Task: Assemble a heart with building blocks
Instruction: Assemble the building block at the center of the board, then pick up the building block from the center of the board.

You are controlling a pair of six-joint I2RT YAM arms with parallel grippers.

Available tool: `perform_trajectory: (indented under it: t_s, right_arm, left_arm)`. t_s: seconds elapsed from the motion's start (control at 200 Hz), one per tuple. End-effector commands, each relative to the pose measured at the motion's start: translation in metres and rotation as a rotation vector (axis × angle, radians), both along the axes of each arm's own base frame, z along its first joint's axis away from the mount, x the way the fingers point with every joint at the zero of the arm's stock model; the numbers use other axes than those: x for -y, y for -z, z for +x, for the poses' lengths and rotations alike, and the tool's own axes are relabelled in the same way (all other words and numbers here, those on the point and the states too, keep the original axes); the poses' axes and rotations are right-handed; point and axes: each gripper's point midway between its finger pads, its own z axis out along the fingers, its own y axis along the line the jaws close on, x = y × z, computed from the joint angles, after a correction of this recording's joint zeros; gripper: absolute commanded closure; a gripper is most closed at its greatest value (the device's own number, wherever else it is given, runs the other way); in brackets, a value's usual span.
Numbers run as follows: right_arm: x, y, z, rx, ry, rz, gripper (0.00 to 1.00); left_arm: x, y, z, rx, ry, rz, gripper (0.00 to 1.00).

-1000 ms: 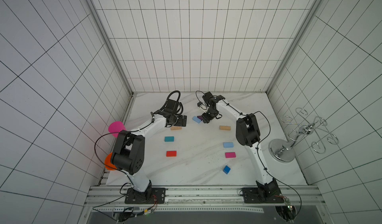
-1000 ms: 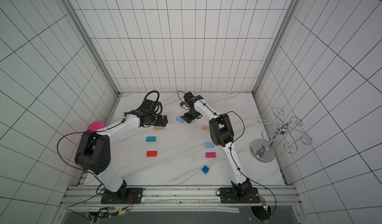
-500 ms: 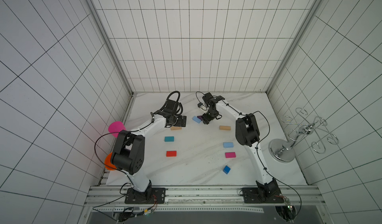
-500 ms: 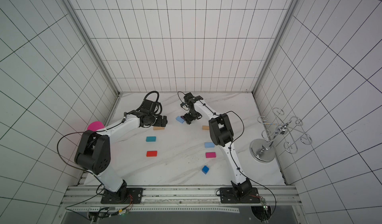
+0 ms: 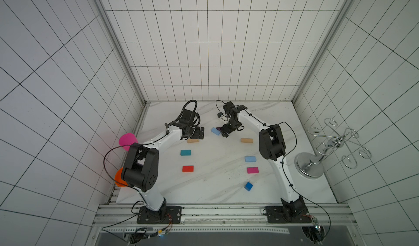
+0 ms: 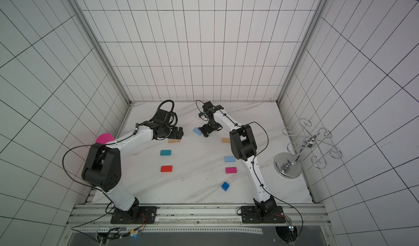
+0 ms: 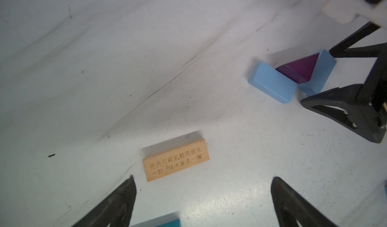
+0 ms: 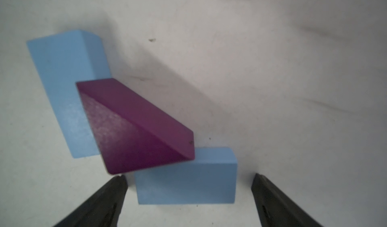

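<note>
The building blocks lie spaced apart in a loose ring on the white table (image 5: 215, 195). At the back, a purple triangle (image 8: 136, 127) is wedged between two light blue blocks (image 8: 62, 89) (image 8: 186, 182). My right gripper (image 8: 188, 175) (image 5: 224, 132) stands open astride the nearer light blue block, with a gap on each side. My left gripper (image 7: 203, 178) (image 5: 200, 133) is open and empty just beside a tan block (image 7: 176, 160) (image 5: 193, 140). Also in the ring are teal (image 5: 185, 152), red (image 5: 188, 168), tan (image 5: 246, 140), light blue (image 5: 250, 158) and magenta (image 5: 252, 170) blocks and a blue cube (image 5: 248, 186).
A pink goblet (image 5: 128, 140) and an orange bowl (image 5: 118, 176) sit at the table's left edge behind my left arm. A metal wire rack (image 5: 317, 163) stands at the right edge. Tiled walls close in the table on three sides.
My right gripper's jaws have opened wider around the light blue block beside the triangle. Both arms otherwise stay where they were.
</note>
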Motion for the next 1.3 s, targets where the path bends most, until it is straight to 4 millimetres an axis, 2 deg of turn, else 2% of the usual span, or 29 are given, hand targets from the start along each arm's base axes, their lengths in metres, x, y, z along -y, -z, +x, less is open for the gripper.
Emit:
perform_trajectory:
  t_s: [0.0, 0.085, 0.185, 0.295, 0.4, 0.465, 0.53, 0.635, 0.785, 1.029, 1.294]
  right_arm:
    - [-0.004, -0.030, -0.004, 0.029, -0.006, 0.066, 0.02]
    - [-0.004, -0.059, -0.008, 0.061, -0.011, 0.098, 0.02]
    - [0.002, -0.092, -0.023, 0.092, -0.012, 0.122, 0.02]
    - [0.028, -0.103, -0.037, 0.153, -0.033, 0.048, 0.02]
    - [0.055, -0.094, -0.053, 0.164, -0.091, -0.031, 0.02]
    - [0.069, -0.084, -0.063, 0.153, -0.127, -0.059, 0.00]
    - [0.085, -0.072, -0.068, 0.164, -0.172, -0.128, 0.03]
    - [0.110, -0.053, -0.070, 0.159, -0.242, -0.228, 0.07]
    - [0.133, -0.040, -0.062, 0.115, -0.272, -0.268, 0.13]
    - [0.132, -0.026, -0.060, 0.081, -0.305, -0.251, 0.16]
    - [0.124, -0.011, -0.060, 0.035, -0.329, -0.217, 0.19]
  left_arm:
    - [-0.003, -0.011, 0.000, 0.030, 0.005, 0.002, 0.01]
    - [-0.008, -0.015, 0.001, 0.044, 0.000, 0.027, 0.01]
    - [-0.021, -0.018, 0.006, 0.071, -0.026, 0.083, 0.01]
    - [-0.028, -0.010, 0.010, -0.017, -0.091, 0.049, 0.01]
    - [-0.018, 0.001, 0.011, -0.124, -0.205, -0.056, 0.01]
    - [-0.012, 0.005, 0.012, -0.172, -0.331, -0.146, 0.01]
    - [-0.007, 0.009, 0.012, -0.229, -0.448, -0.224, 0.01]
    - [0.005, 0.019, 0.012, -0.325, -0.579, -0.323, 0.02]
    - [0.007, 0.039, 0.005, -0.428, -0.750, -0.370, 0.02]
    - [0.004, 0.071, -0.003, -0.517, -0.913, -0.387, 0.02]
    - [-0.013, 0.082, -0.003, -0.521, -1.049, -0.360, 0.01]
